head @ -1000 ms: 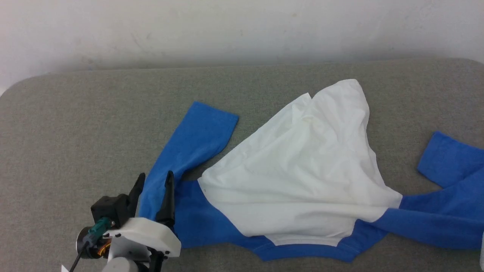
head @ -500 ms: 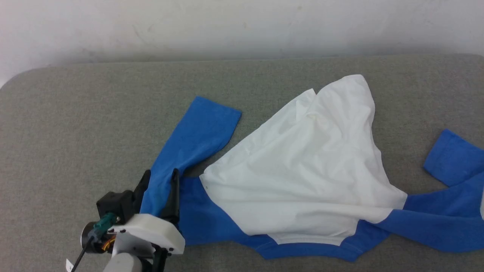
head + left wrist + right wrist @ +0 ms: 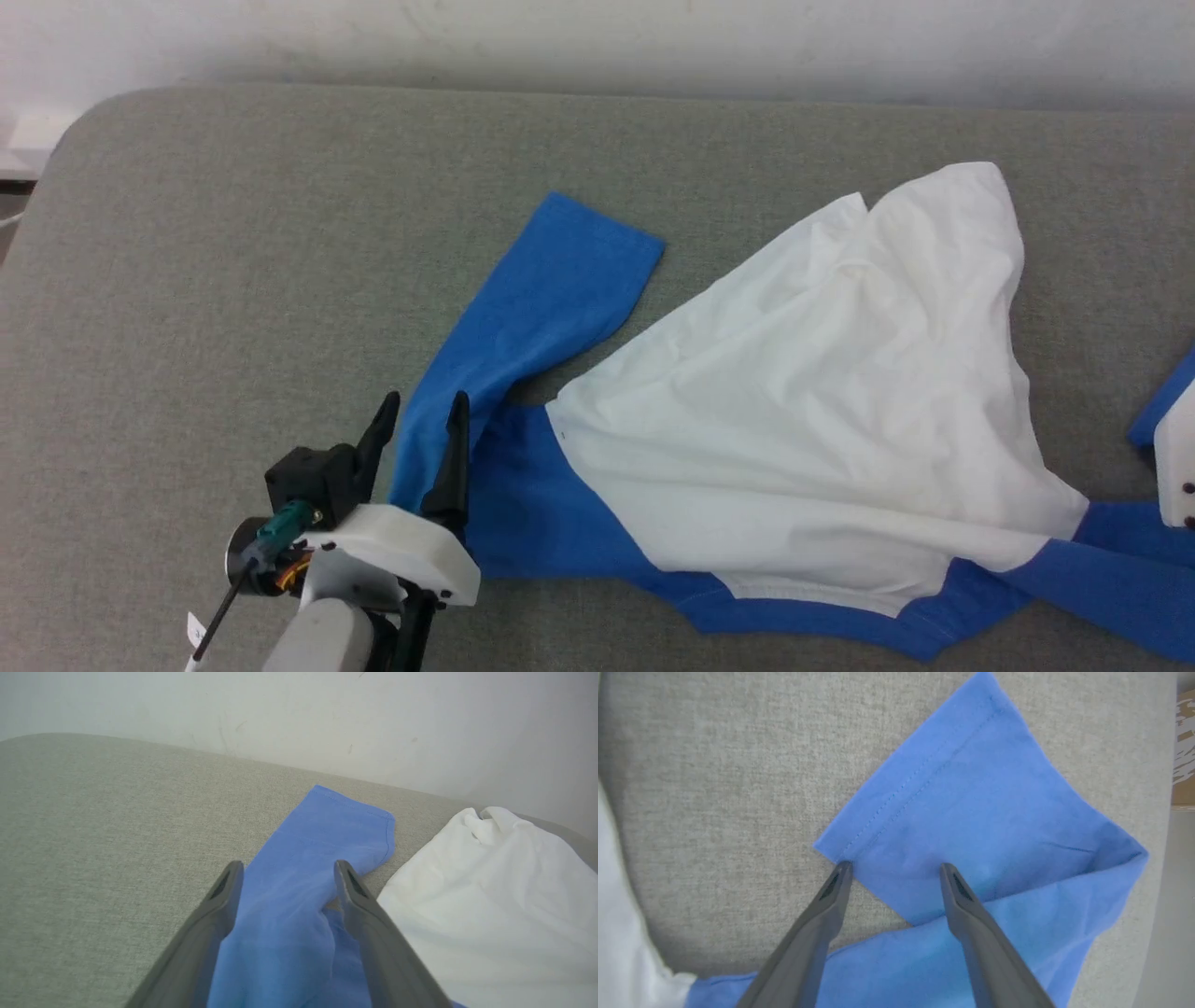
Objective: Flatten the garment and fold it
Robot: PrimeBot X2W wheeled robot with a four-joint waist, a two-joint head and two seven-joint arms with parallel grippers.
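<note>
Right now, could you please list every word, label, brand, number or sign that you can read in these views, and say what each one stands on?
No text can be read.
The garment: plain white and blue fabric, no print or label showing.
The small white tag below the left gripper: too small to tell whether it bears any writing.
</note>
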